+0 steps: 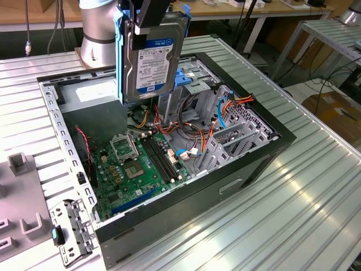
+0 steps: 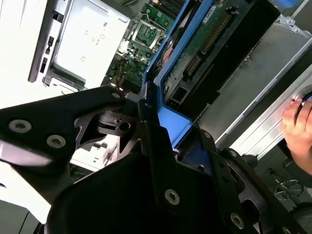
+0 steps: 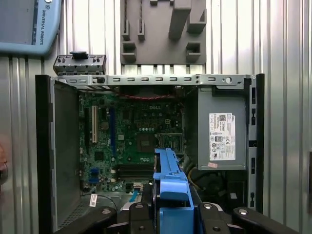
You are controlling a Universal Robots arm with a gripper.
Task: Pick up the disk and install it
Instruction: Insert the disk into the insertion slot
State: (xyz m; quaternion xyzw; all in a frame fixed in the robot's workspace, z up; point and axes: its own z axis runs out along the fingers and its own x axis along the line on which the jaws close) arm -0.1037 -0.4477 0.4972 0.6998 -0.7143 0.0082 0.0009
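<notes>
Ribbed metal table point(image 1: 316, 226) lies closest in the exterior view and carries the open computer case point(image 1: 186, 209), which rests on its side across the table's middle. Above the case's far edge, near the arm's base point(image 1: 98, 34), the disk point(image 1: 153, 53) hangs clear of everything. Its long axis is vertical and its label faces the exterior view. Directly over it, the gripper point(image 1: 148, 16) points straight down from the wrist and is clamped on the disk's upper end, so the drive extends below it toward the case interior.

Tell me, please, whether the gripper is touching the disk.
Touching. In the exterior view the gripper clamps the disk at its top edge, holding it above the computer case.
</notes>
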